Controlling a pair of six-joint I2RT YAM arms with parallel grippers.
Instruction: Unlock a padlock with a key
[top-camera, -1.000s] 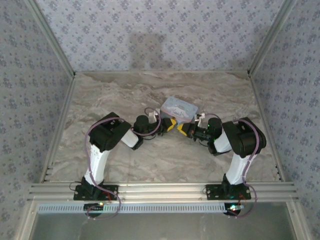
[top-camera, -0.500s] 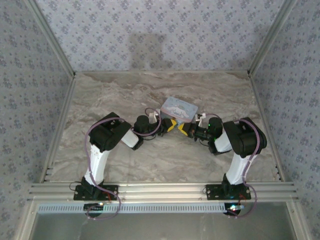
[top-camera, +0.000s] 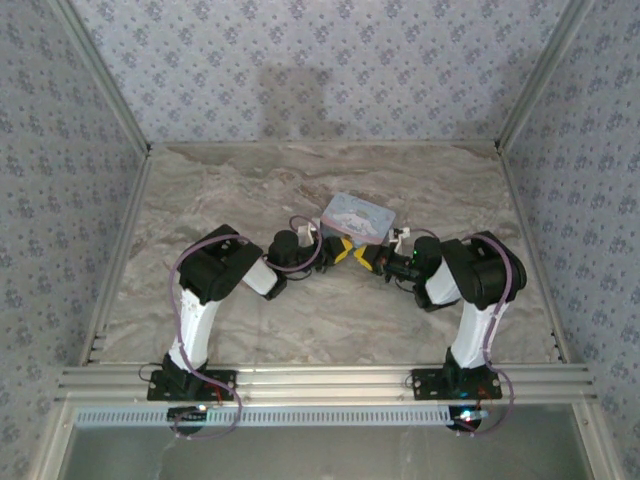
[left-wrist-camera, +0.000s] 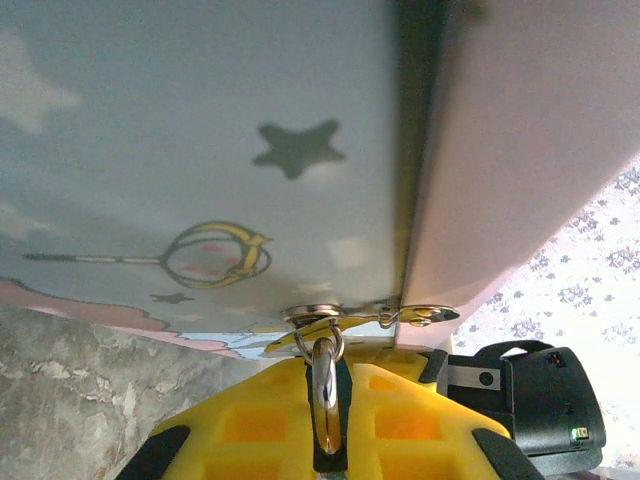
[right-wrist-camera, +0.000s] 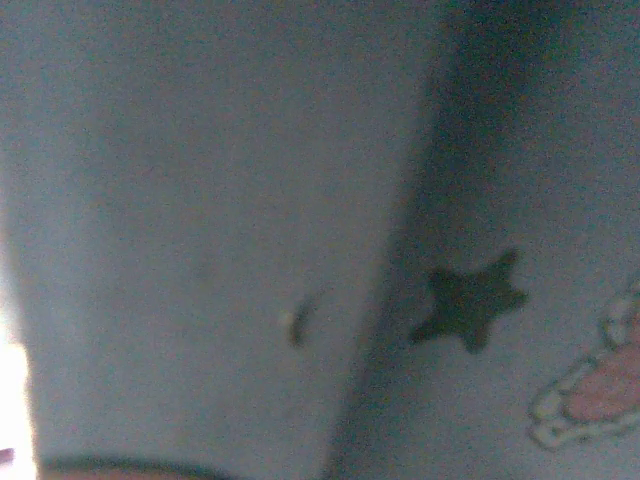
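A light-blue tin (top-camera: 358, 215) with a cartoon print lies mid-table, and both grippers meet at its near side. In the left wrist view my left gripper (left-wrist-camera: 330, 372) has its yellow fingers shut on a silver shackle loop (left-wrist-camera: 325, 392), which passes through a small ring at the tin's clasp (left-wrist-camera: 318, 318). The padlock's dark body is a sliver between the fingers. From above, the left gripper (top-camera: 342, 250) and right gripper (top-camera: 367, 258) nearly touch tip to tip. The right gripper is shut. The key is hidden. The right wrist view is pressed close to the tin's wall (right-wrist-camera: 200, 200).
The marble table (top-camera: 300, 320) is boxed in by patterned walls at the left, back and right. An aluminium rail (top-camera: 320, 380) runs along the near edge by the arm bases. The right arm's black wrist body (left-wrist-camera: 525, 400) sits just beyond my left fingers.
The right arm has shifted slightly left, bringing its gripper closer to the left one. The left arm and the tin have stayed put.
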